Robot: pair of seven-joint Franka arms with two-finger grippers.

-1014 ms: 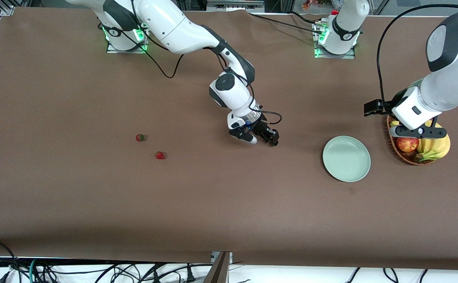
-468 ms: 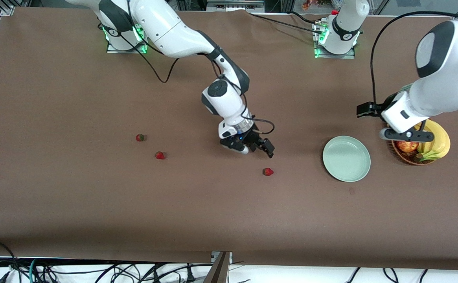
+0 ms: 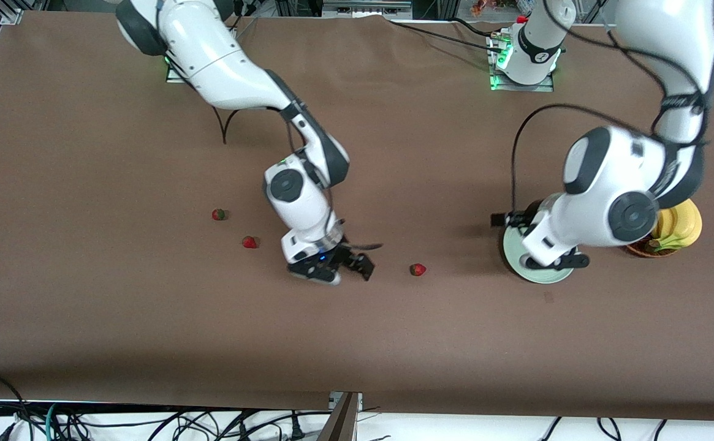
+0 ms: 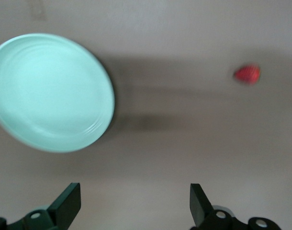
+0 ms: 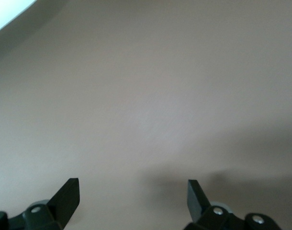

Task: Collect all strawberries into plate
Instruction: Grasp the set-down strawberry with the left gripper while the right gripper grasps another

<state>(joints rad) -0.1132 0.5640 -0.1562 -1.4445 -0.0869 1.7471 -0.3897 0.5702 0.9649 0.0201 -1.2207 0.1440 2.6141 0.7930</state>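
Observation:
Three strawberries lie on the brown table. One strawberry (image 3: 418, 269) is between the two grippers and also shows in the left wrist view (image 4: 247, 74). Two more strawberries (image 3: 249, 242) (image 3: 218, 214) lie toward the right arm's end. The mint-green plate (image 3: 515, 260) is empty and mostly covered by the left arm; it shows whole in the left wrist view (image 4: 50, 91). My left gripper (image 3: 556, 263) (image 4: 134, 206) is open and empty, over the plate's edge. My right gripper (image 3: 350, 274) (image 5: 131, 201) is open and empty, low over bare table between the lone strawberry and the pair.
A brown wicker basket (image 3: 638, 250) with bananas (image 3: 678, 229) stands beside the plate toward the left arm's end, partly hidden by the left arm. Cables hang past the table edge nearest the front camera.
The right gripper let a strawberry go onto the table, then moved toward the pair of strawberries. The left arm swung from over the basket to over the plate.

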